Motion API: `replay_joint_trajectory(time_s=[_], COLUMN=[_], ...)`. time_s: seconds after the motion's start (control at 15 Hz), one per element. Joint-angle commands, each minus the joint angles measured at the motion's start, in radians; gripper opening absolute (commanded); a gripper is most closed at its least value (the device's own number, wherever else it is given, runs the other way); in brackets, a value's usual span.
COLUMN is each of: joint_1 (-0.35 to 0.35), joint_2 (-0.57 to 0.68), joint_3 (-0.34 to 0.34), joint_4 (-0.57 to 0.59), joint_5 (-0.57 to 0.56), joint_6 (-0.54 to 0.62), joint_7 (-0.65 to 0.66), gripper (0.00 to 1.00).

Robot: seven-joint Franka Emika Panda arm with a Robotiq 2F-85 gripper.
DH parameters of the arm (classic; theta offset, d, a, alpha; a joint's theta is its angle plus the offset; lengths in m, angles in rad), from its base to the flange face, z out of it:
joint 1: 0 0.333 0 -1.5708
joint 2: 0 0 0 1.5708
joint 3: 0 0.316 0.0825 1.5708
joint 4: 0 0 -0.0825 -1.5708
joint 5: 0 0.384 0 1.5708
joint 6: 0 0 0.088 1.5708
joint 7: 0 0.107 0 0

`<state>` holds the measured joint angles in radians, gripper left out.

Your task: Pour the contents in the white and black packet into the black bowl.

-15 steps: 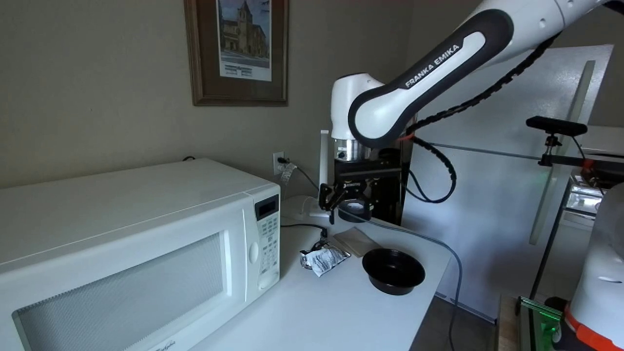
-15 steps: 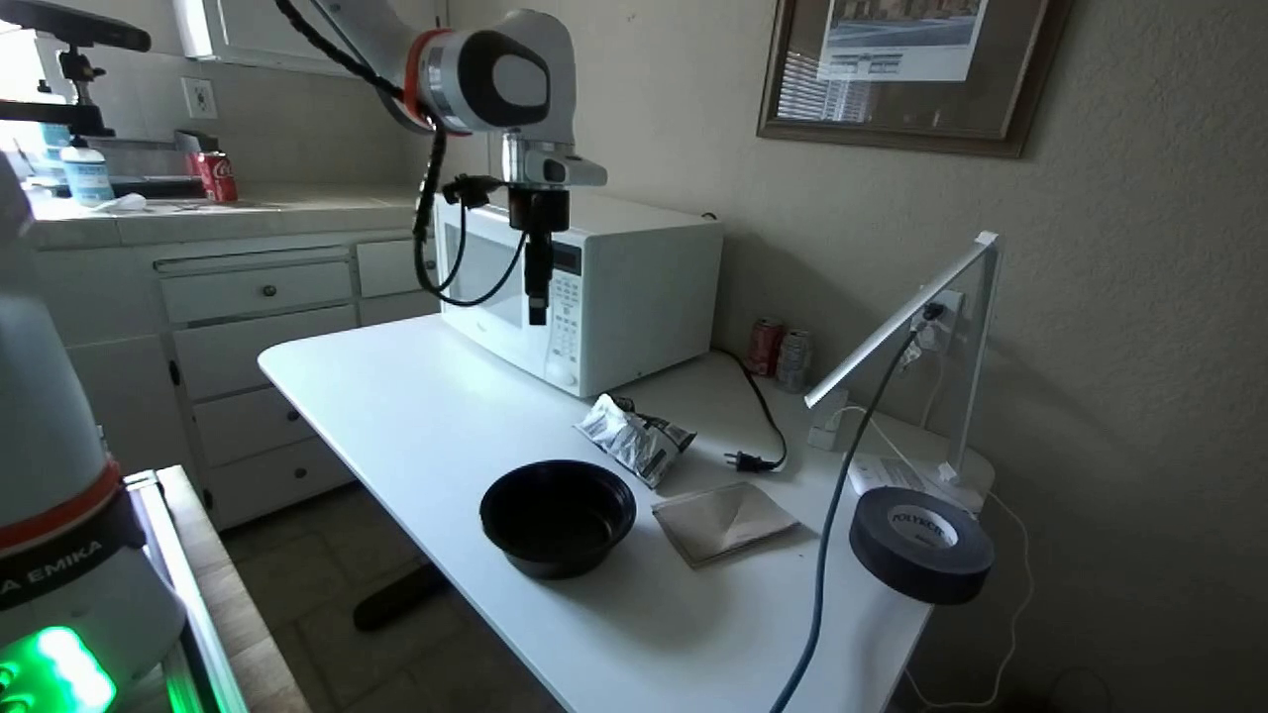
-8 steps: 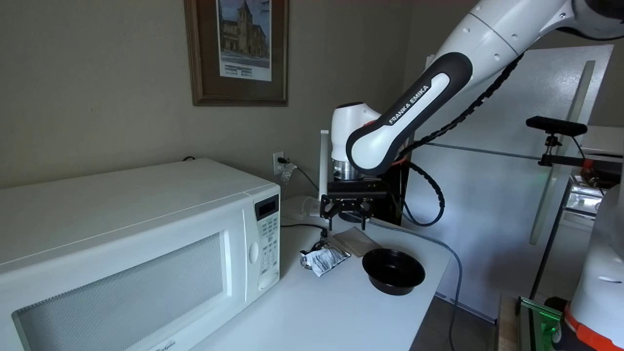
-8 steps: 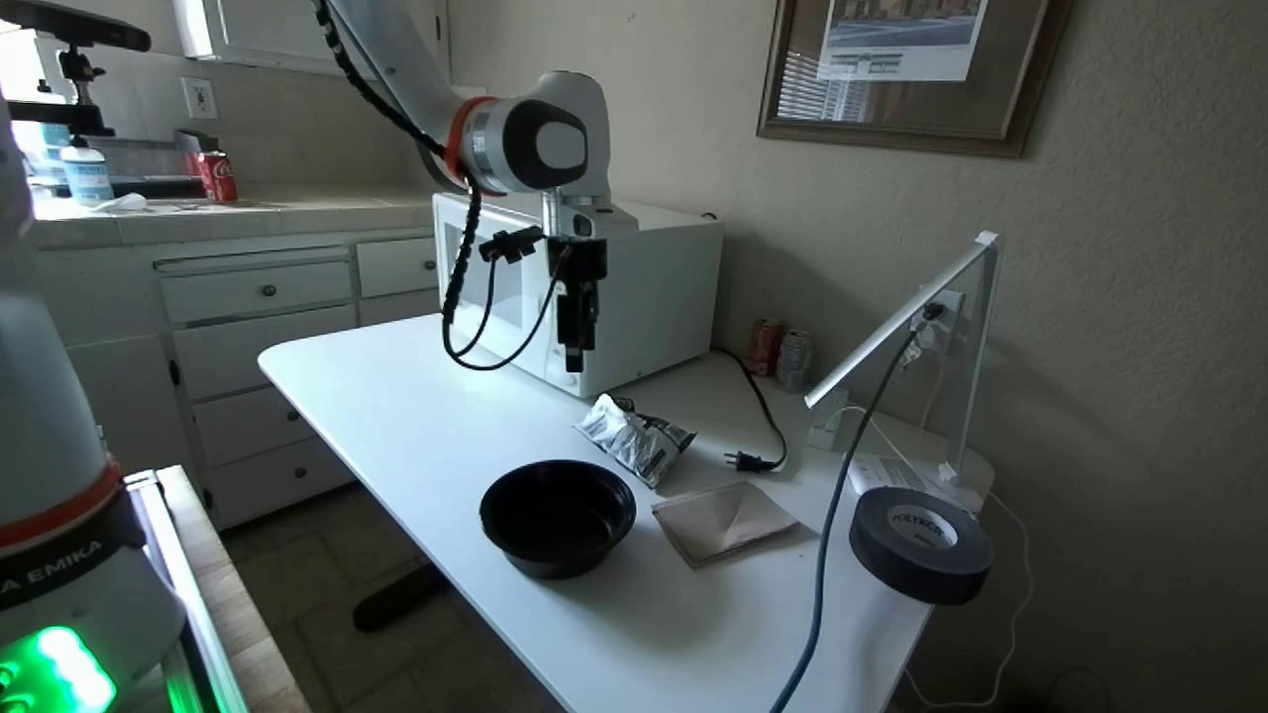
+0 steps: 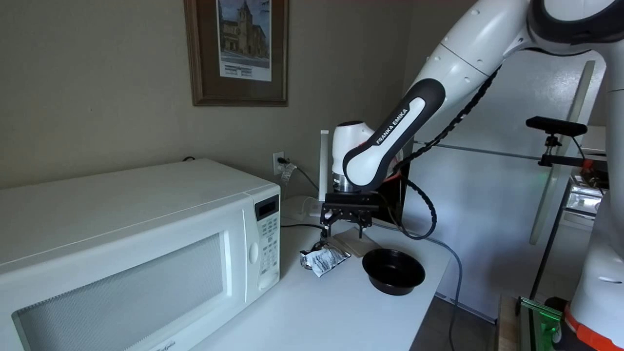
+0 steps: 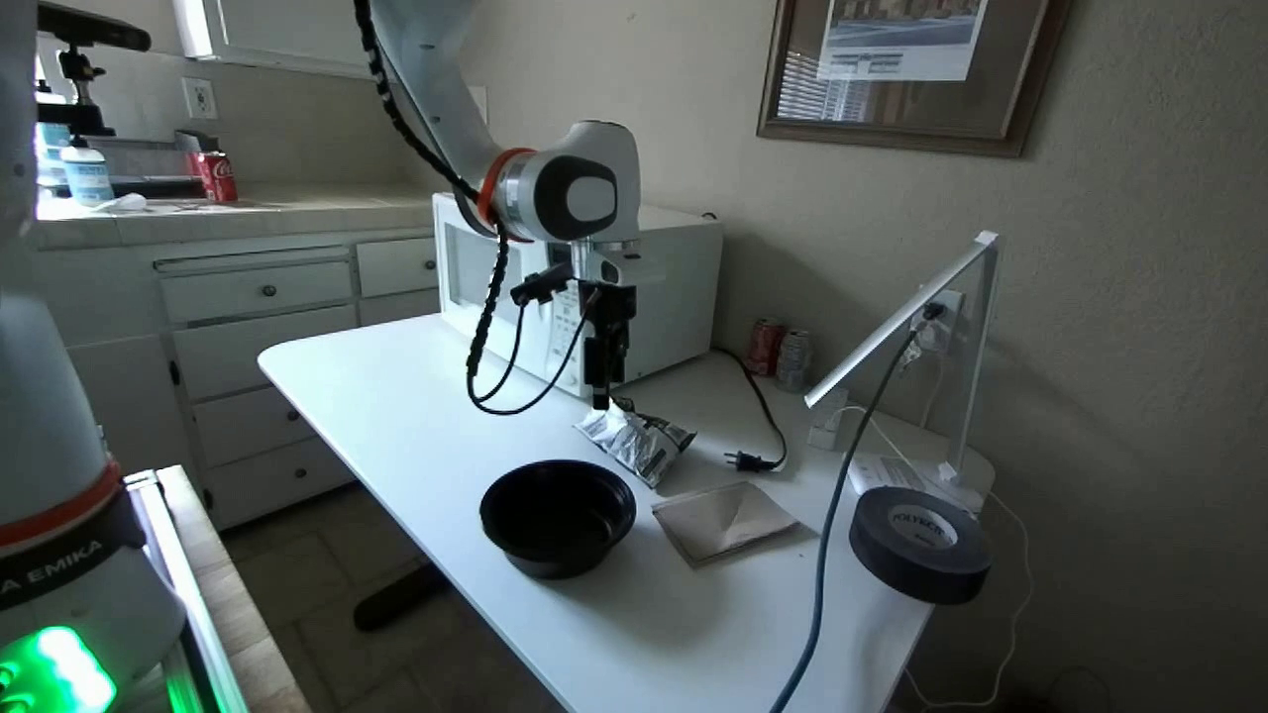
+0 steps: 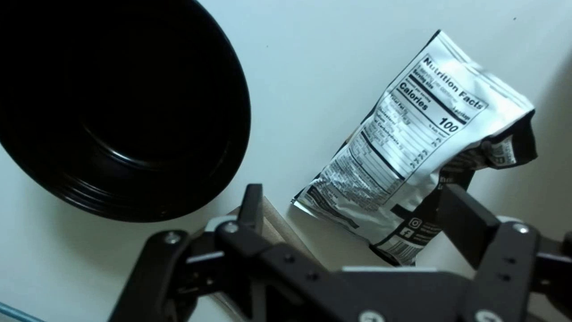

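Hovering gripper [image 7: 353, 192]: I'm holding my jaws apart.
Black bowl [image 7: 147, 134]: is standing upright, its inside dark.
Packet [image 7: 415, 147]: is lying near it, hiding its contents.

Wrist view: round, glossy black bowl [image 7: 134, 172] runs off the top and left edges, its floor too dark for me to read. Crumpled, shiny white and black packet [image 7: 393, 147]: smallest print a blur, dark side partly behind the black two-fingered gripper [image 7: 355, 205]. Flat brown papery square [image 7: 279, 230] mostly behind that too. In both exterior views, wood-framed picture [image 5: 239, 48] cut at the top. Boxy white microwave [image 5: 141, 243] runs off left in an exterior view.
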<state>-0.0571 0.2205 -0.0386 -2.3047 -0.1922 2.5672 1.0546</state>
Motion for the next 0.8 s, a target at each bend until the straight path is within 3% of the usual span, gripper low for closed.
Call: replay_joint_trajectory(time_s=[0.0, 0.73], joint_1=[0.033, 0.043], joint_2=[0.094, 0.252], joint_3=[-0.026, -0.032], joint_4=[0.05, 0.174], joint_5=[0.063, 0.227], joint_6=[0.054, 0.111], joint_7=[-0.023, -0.117], gripper=[1.0, 1.0])
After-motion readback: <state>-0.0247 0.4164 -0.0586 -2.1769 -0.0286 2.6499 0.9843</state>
